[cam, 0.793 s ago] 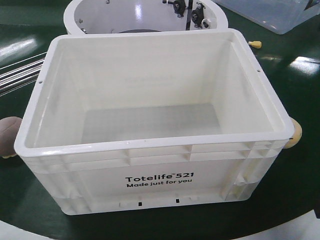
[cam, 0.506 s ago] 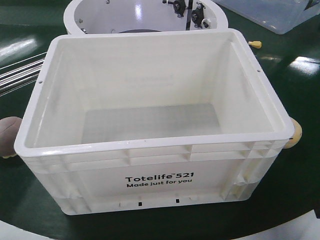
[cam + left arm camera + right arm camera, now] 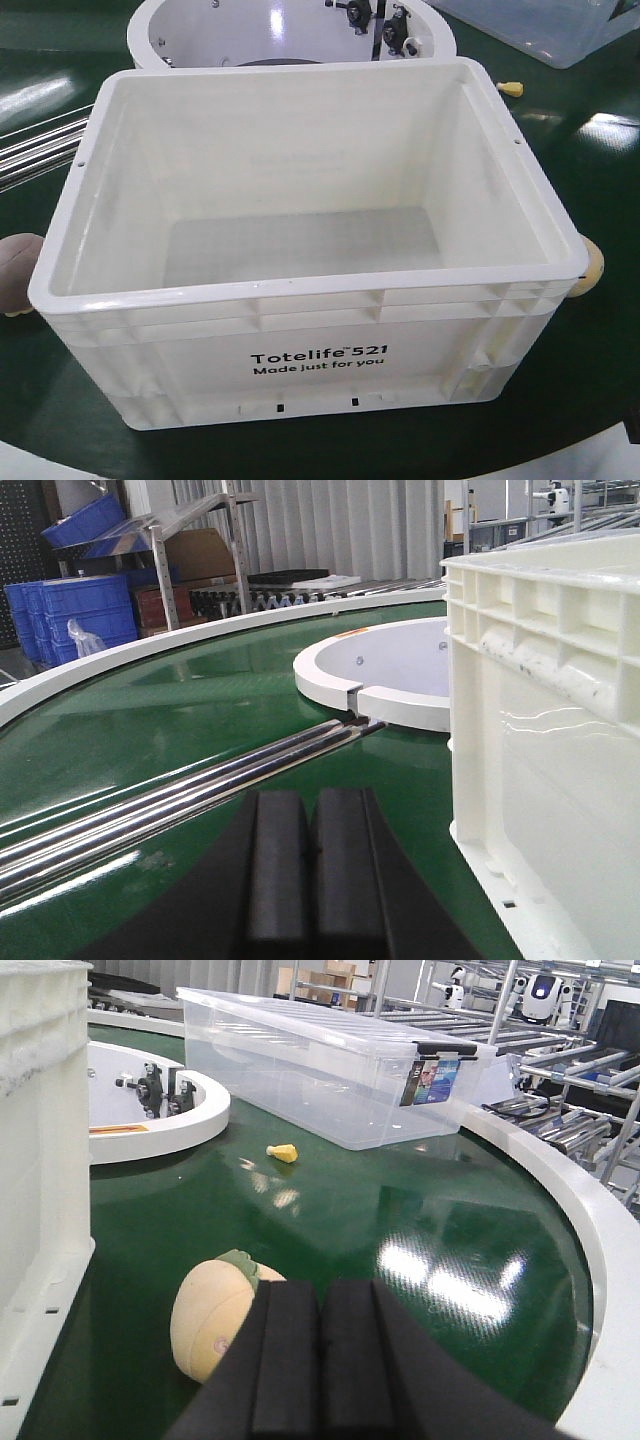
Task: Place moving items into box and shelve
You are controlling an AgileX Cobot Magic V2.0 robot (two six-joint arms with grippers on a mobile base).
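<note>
The white box [image 3: 310, 340] printed "Totelife 521" stands in the middle of the green belt, and nothing lies inside it. A reddish-brown plush toy [image 3: 18, 268] peeks out by its left wall. A yellow plush toy [image 3: 590, 268] with a green ridge lies by its right wall, also seen in the right wrist view [image 3: 212, 1312]. My right gripper [image 3: 320, 1295] is shut and holds nothing, just right of and in front of that yellow toy. My left gripper [image 3: 311, 805] is shut with nothing in it, left of the box wall [image 3: 545, 740].
A white round hub [image 3: 290, 30] sits behind the box. A clear plastic tub [image 3: 320, 1070] stands at the back right, with a small yellow piece [image 3: 284, 1152] in front of it. Steel rails [image 3: 180, 790] run on the left. Blue bins [image 3: 75, 610] stand beyond the belt.
</note>
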